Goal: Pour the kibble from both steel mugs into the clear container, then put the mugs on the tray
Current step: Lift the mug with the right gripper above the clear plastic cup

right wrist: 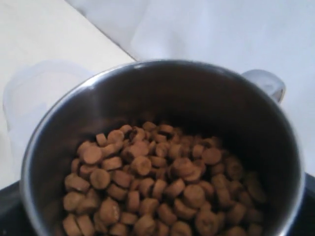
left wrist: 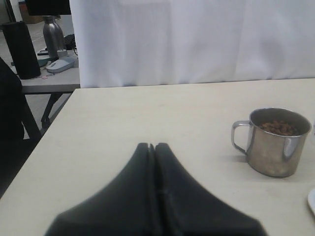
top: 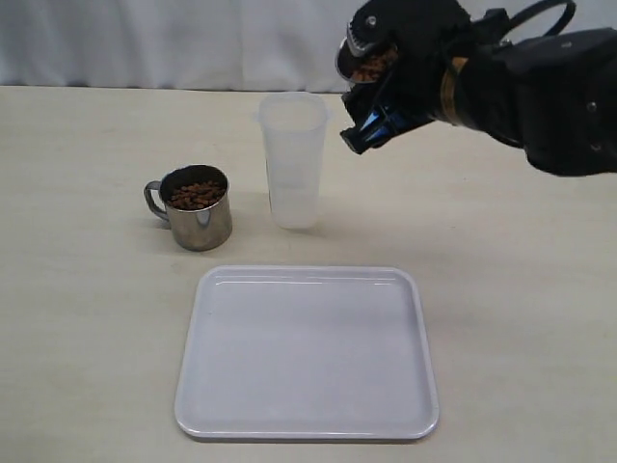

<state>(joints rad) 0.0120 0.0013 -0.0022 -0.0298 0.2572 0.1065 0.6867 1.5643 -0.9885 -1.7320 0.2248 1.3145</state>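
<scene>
Exterior view, upper right of frame: the right gripper (top: 378, 101) is clamped on the held mug (top: 362, 58), which is raised off the table (top: 87, 338) and tipped toward the left of the frame. It hangs just above and to the right of the container's rim. The right wrist view shows this mug (right wrist: 157, 93) with a layer of kibble (right wrist: 157, 182) lying against its lower wall.

Centre of frame, toward the top: the container (top: 293, 159) stands upright on the table.

Left of centre: the standing mug (top: 198, 207) is upright, near the container but apart from it, with its handle pointing left. Kibble (top: 196, 196) fills it to well below the brim.

Lower centre: the tray (top: 289, 386) lies flat, in front of both vessels.

Left wrist view: the left gripper (left wrist: 151, 146) has its fingers pressed together, well apart from the standing mug (left wrist: 275, 142).
</scene>
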